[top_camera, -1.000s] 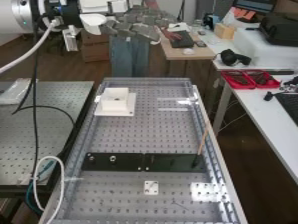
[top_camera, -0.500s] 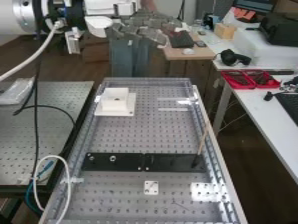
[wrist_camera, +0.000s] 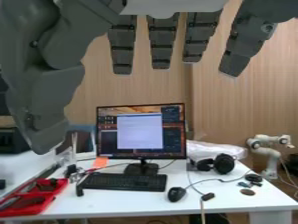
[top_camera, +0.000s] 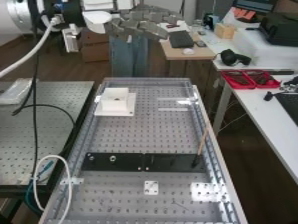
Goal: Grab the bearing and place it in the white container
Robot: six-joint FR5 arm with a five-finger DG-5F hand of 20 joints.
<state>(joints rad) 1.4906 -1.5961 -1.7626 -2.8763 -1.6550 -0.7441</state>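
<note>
In the high view, the perforated side table (top_camera: 40,140) is cut off by the left edge and crossed by dark cable. Above it, the arm (top_camera: 16,19) is cut off by the left and top edges. The hand (top_camera: 143,26) is held open and empty, high above the framed bench (top_camera: 140,137). Its grey fingers are stretched rightward, partly overlapped by one another.

On the bench, two small round pieces (top_camera: 112,158) are set on the left half of a black plate (top_camera: 169,163); either may be the bearing, but this cannot be told for certain. The white container (top_camera: 115,104) is placed near the far left corner, and its inside is hard to make out. Nearer the camera than the black plate, a small white plate (top_camera: 151,188) is seen. A thin wooden stick (top_camera: 203,139) is leaned at the right side, its lower end by the black plate. On the right-hand table, red trays (top_camera: 249,80) are seen, their contents too small to tell.

In the wrist view, the thumb (wrist_camera: 43,80) is hung apart from the fingers (wrist_camera: 161,45), which are held nearly straight and spread. Beyond them, a monitor (wrist_camera: 141,131), a keyboard (wrist_camera: 123,182) and a mouse (wrist_camera: 176,194) are seen.
</note>
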